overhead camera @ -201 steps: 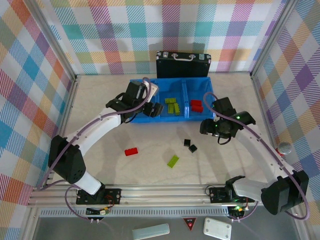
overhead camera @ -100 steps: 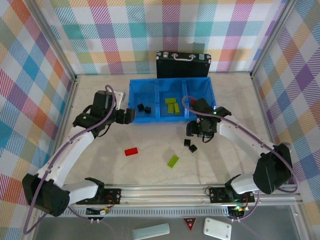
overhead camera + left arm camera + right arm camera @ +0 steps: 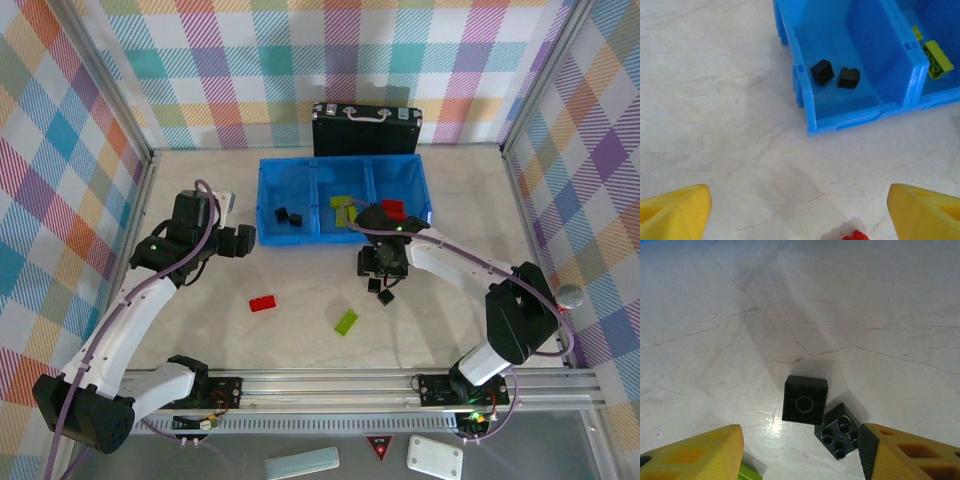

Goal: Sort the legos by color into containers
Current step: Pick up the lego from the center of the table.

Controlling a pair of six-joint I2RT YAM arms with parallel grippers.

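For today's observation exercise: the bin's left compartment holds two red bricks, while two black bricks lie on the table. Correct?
No. The left wrist view shows the two bricks in the left compartment of the bin are black, not red. Two black bricks do lie on the table.

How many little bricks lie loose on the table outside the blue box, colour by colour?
Black bricks: 2
Red brick: 1
Green brick: 1
Total: 4
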